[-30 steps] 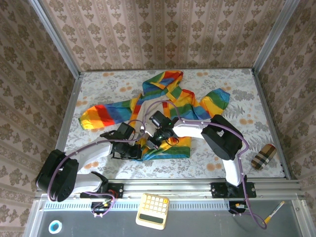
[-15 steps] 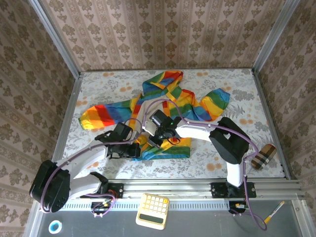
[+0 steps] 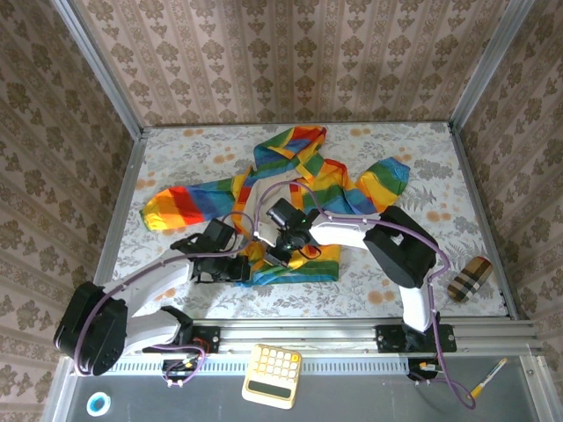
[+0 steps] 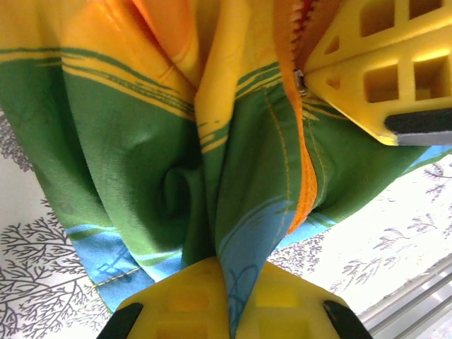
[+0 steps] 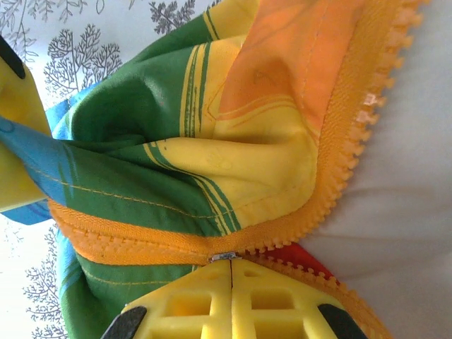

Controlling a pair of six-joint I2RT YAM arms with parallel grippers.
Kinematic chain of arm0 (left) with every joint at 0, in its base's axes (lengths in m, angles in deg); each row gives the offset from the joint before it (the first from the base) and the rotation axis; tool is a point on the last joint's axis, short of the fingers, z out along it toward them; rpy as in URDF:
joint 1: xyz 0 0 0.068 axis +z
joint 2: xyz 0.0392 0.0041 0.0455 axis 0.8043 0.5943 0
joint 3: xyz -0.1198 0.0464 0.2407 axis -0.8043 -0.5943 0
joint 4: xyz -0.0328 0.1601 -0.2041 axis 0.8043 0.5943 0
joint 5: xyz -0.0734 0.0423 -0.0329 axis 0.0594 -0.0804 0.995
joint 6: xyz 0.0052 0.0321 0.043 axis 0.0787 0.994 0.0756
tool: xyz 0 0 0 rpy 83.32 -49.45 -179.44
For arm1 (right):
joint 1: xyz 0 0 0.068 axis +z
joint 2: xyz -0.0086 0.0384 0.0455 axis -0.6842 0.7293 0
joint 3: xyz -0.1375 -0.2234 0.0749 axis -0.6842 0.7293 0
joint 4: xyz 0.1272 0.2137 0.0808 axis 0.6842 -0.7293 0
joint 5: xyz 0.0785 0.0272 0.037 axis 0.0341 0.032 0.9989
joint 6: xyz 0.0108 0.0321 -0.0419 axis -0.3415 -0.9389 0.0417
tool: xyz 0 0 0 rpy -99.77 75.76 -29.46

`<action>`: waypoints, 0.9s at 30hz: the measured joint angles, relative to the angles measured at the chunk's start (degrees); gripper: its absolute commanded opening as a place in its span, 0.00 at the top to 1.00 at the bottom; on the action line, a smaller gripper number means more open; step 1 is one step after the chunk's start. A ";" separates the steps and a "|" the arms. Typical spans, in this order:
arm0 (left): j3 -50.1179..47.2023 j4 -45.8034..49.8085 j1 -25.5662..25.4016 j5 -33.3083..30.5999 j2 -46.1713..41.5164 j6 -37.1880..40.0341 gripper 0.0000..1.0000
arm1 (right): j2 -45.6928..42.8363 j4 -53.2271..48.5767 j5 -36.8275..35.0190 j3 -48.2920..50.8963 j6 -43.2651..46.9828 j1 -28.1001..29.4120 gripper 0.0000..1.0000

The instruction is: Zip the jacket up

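Note:
The rainbow-striped jacket lies spread across the middle of the table, sleeves out to both sides. My left gripper is shut on the blue bottom hem, with the fabric pinched between its yellow fingers. Just to its right, my right gripper is shut on the small metal zipper pull. The orange zipper is joined from the hem to the slider. Beyond the slider its two toothed edges spread apart over the pale lining. The right gripper's yellow finger shows in the left wrist view beside the slider.
A plaid cylinder lies near the table's right front corner. A calculator, a pen and a tape roll rest on the ledge in front of the arm bases. Patterned walls close in the table on three sides.
Both grips hold as before. The arms' elbows have shifted a little, the left one lower and further left, while the jacket's lower front has barely moved.

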 measured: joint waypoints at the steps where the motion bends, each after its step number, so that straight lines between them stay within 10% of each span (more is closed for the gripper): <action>1: -0.09 -0.07 0.00 0.00 0.35 0.00 1.00 | 0.02 0.00 0.00 0.00 0.11 0.00 0.94; 9: -0.15 -0.24 0.00 -0.02 0.70 0.00 1.00 | 0.39 -0.66 -0.28 0.00 1.22 -0.07 0.82; 15: -0.15 -0.24 0.00 -0.04 0.70 0.00 1.00 | 0.92 -1.33 -0.79 -0.76 1.64 0.02 1.00; 27: -0.13 0.66 0.00 -0.46 -1.46 0.00 1.00 | 0.02 -0.98 -2.08 -0.81 1.57 0.35 1.00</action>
